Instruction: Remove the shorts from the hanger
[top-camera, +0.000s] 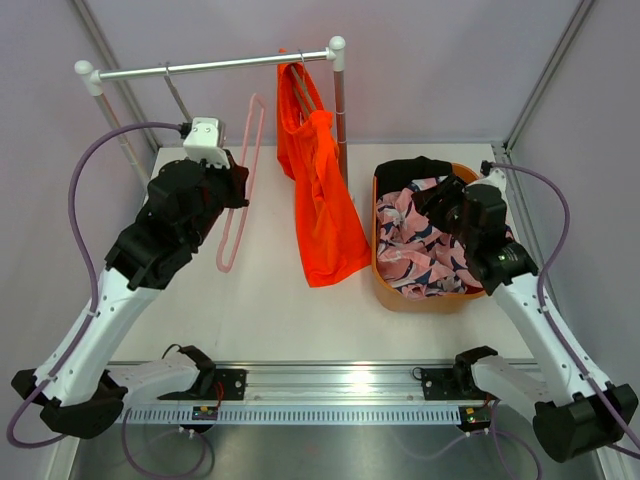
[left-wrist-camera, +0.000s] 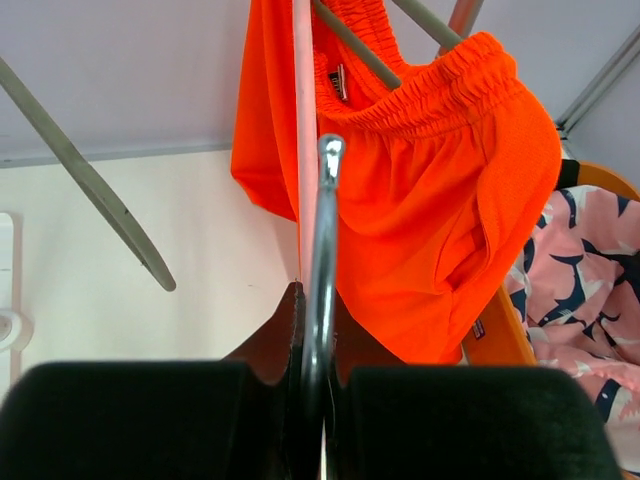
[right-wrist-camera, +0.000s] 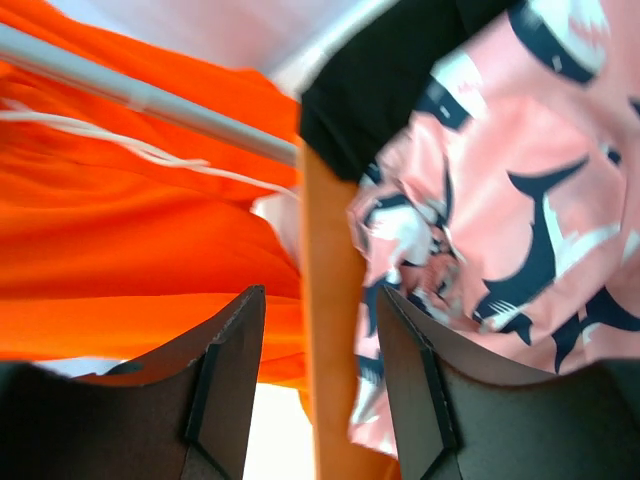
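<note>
The left hand (left-wrist-camera: 318, 330) is closed on the bare pink hanger (left-wrist-camera: 303, 150). The right hand (right-wrist-camera: 318, 295) is open over the rim of the basket (top-camera: 385, 285), which holds the pink shorts (top-camera: 420, 250) and the black shorts (top-camera: 415, 168). Only the orange shorts (top-camera: 325, 220) and an empty grey hanger hang from the rail (top-camera: 220, 66). I think the next step is to hang the pink hanger back on the rail, then pull the orange shorts off, and the rack post just beside them could be in the way.

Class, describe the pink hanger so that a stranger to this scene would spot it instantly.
Find the white-capped clothes rail at the back of the table. Left of the orange shorts hanging from it, the left gripper is shut on a slim pink hanger. Unlike its orange neighbour, it is a bare thin outline with no garment on it.
</note>
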